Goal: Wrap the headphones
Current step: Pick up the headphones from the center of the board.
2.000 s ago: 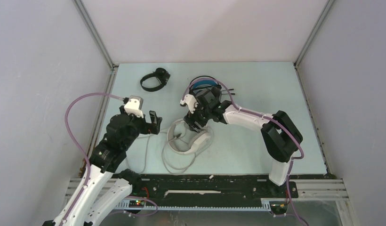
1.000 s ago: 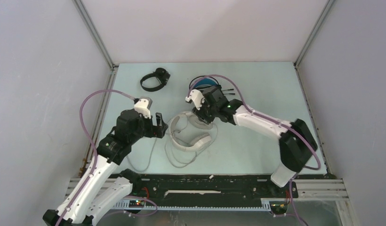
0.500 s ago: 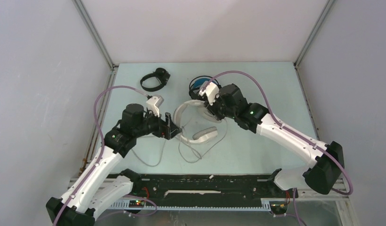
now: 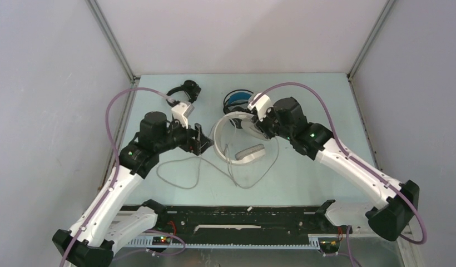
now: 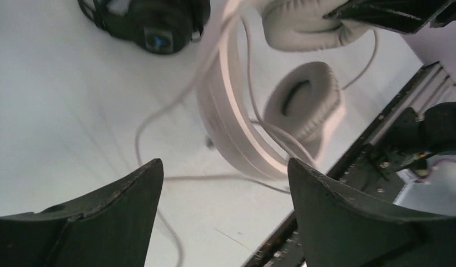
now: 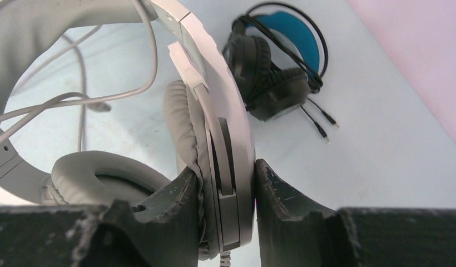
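Table [image 4: 326,105]: R end effector [image 6: 224,172] pinches white headset [image 4: 217,137], L end effector [image 5: 223,165] gaping.

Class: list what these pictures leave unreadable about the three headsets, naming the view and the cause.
1. Black headset: left wrist view, outside the frame.
2. Blue-band headset: top view, near side hidden behind the white headset and right claw.
3. White headset's band: left wrist view, blurred.
4. Cable: its plug, top view, too small to find.
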Tool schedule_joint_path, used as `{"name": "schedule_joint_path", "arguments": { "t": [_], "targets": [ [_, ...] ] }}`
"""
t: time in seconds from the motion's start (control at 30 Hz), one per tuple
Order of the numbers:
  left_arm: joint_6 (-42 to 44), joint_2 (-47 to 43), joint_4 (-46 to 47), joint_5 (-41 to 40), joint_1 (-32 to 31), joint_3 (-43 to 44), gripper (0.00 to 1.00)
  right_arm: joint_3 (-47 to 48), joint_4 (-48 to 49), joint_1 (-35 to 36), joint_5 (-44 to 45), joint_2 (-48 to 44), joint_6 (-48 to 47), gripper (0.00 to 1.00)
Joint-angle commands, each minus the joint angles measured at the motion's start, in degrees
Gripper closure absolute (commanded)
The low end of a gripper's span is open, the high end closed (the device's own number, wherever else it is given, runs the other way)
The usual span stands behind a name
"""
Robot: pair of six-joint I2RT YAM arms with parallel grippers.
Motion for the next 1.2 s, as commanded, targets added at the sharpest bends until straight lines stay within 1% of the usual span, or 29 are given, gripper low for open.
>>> {"name": "schedule_joint_path", "arguments": {
  "t": [0.0,0.07,0.2,0.27,0.37,0.47,0.53,0.6,0.8,0.93,0.97,1.0,1.03,1.1,1.13,1.17],
  "targets": [
    [19.73,0.64,-4.86,1.09,0.23,8.59,0.15,1.40,4.73,0.28,-7.54,-5.69,-2.29,0.85],
    [25.84,-0.14,-7.16,3.84,0.23,9.09,0.16,1.40,2.87,0.28,-7.60,-7.22,-2.22,0.85],
    [29.10,-2.59,-7.71,11.15,0.15,8.28,0.25,-0.10,1.08,0.38,-10.49,-11.52,-1.05,0.85],
    [31.05,-3.53,-8.58,13.68,0.14,8.36,0.27,-0.99,1.07,0.43,-11.93,-14.10,-0.63,0.85],
    [34.54,-5.07,-8.08,16.50,0.05,7.51,0.22,-1.15,0.69,0.41,-12.92,-16.48,-0.55,0.85],
    [37.31,-5.73,-4.88,20.40,-0.03,4.92,0.14,-1.11,0.87,0.37,-14.46,-18.07,-0.97,0.85],
    [37.04,-5.92,-0.63,22.87,-0.18,1.73,0.12,-1.15,0.70,0.39,-15.09,-18.39,-1.19,0.85],
    [35.67,-5.33,2.96,22.47,-0.57,-0.14,0.11,-1.11,0.47,0.41,-15.03,-18.64,-1.10,0.85],
    [38.99,-1.30,1.81,24.24,-2.39,-0.36,0.14,-1.15,1.01,0.43,-15.57,-19.47,-0.45,0.85],
    [35.94,-0.04,8.21,23.56,-2.71,-3.87,0.16,-1.19,1.88,0.39,-15.64,-19.41,0.32,0.85],
    [35.46,0.45,9.35,23.60,-2.75,-4.75,0.19,-1.14,2.00,0.37,-16.01,-19.36,0.50,0.85],
    [35.30,0.95,10.06,23.61,-2.76,-5.01,0.23,-1.14,2.15,0.39,-16.30,-19.28,0.63,0.85],
    [35.28,1.39,10.31,23.32,-2.76,-5.01,0.32,-1.17,2.23,0.39,-16.38,-19.19,0.66,0.85],
    [34.66,1.63,9.93,19.57,-2.76,-4.74,0.66,-1.11,2.28,0.37,-15.92,-18.80,0.37,0.85],
    [34.36,1.20,8.95,16.48,-2.76,-4.41,0.78,-1.15,2.51,0.39,-15.18,-18.62,0.25,0.85],
    [34.39,0.64,7.82,13.36,-2.76,-3.99,0.85,-1.11,2.80,0.34,-14.10,-18.20,-0.03,0.85]
  ]
}}
